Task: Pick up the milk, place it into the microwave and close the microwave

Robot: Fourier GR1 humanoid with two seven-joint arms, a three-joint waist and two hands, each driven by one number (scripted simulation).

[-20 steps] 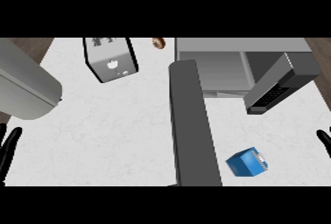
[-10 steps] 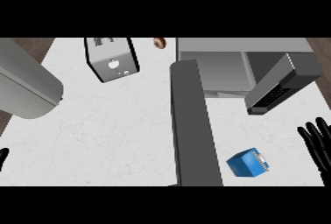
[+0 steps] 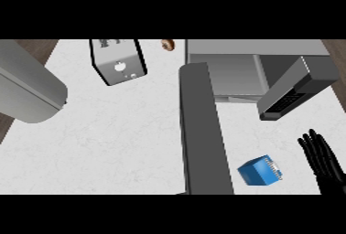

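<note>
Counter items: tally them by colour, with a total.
Blue: 1, the milk carton
Grey or silver: 3, the microwave, the toaster, the large cylinder
Brown: 1, the small round item
Total: 5

We observe bright, even overhead light on the white counter (image 3: 108,137); shadows are faint, with no glare or blur.

free: bare counter (image 3: 121,137) left | blocked: microwave door (image 3: 202,132) (swung open) beside milk (image 3: 260,171)
</note>
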